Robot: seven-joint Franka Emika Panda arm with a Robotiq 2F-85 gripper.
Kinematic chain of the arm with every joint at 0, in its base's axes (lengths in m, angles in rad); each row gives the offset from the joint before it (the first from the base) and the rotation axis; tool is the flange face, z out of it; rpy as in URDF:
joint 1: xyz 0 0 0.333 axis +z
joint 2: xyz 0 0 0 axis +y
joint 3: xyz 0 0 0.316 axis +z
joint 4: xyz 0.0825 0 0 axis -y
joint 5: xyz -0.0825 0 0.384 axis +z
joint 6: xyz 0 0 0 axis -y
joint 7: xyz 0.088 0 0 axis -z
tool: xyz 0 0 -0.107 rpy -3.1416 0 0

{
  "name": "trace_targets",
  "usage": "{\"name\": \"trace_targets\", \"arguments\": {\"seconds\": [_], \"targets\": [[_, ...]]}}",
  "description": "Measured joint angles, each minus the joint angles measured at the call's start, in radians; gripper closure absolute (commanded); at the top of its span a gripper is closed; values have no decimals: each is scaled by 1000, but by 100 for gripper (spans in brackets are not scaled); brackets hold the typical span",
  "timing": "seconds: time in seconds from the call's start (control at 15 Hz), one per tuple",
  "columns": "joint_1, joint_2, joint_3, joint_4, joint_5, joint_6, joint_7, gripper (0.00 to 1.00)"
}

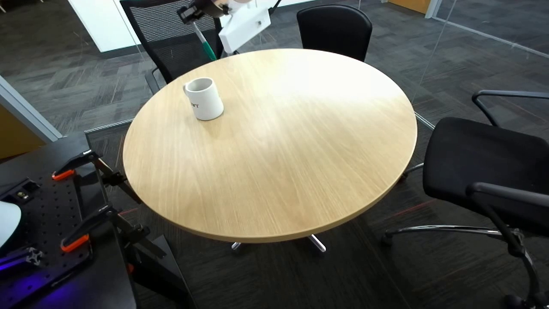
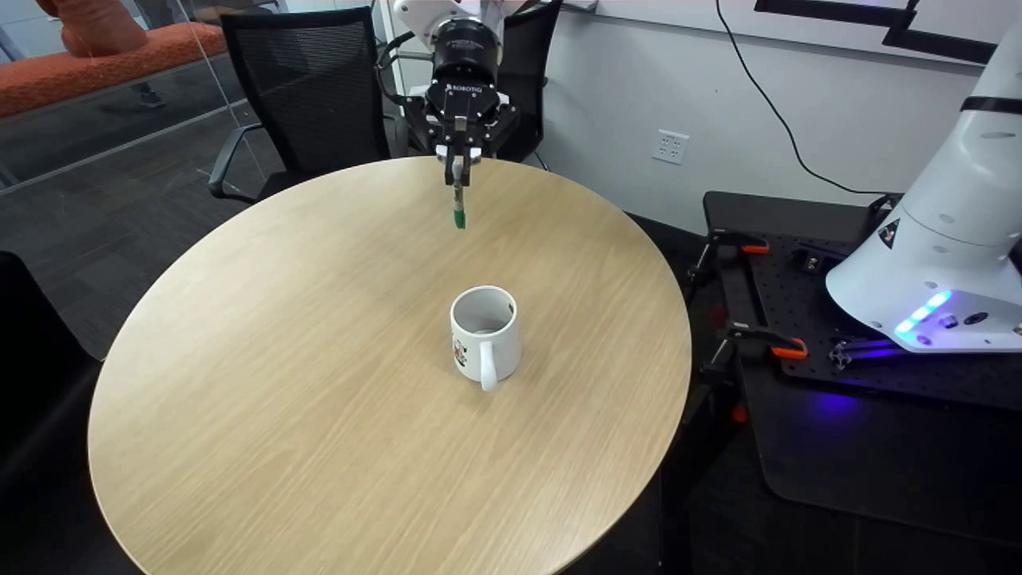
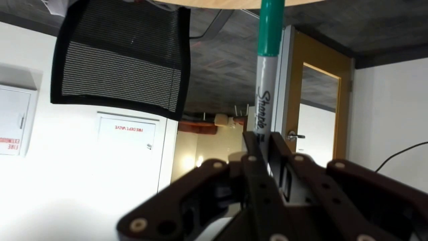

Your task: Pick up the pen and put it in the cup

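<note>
The pen is a grey-white Sharpie marker with a green cap. It hangs from my gripper, cap end downward, in both exterior views (image 1: 209, 49) (image 2: 459, 214) and in the wrist view (image 3: 266, 77). My gripper (image 2: 457, 169) is shut on the pen's grey end; the fingertips also show in the wrist view (image 3: 264, 142) and at the top of an exterior view (image 1: 191, 16). The cup is a white mug, upright on the table, in both exterior views (image 1: 206, 103) (image 2: 473, 347). The pen is raised above the table and apart from the mug. The mug is out of the wrist view.
The round wooden table (image 1: 274, 163) (image 2: 319, 343) bears the mug. Black chairs (image 1: 336, 32) (image 2: 307, 88) stand around it. The robot's base (image 2: 942, 263) sits on a black side stand (image 2: 830, 447) with orange-tipped clamps (image 2: 786, 347). A white wall (image 2: 623, 96) stands behind.
</note>
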Motion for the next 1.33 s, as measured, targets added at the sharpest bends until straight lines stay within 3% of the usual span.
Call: {"name": "trace_targets", "arguments": {"seconds": [0.47, 1.33], "targets": [[36, 34, -54, -1, 51, -43, 5, 97], [71, 121, -58, 19, 58, -64, 34, 97]]}}
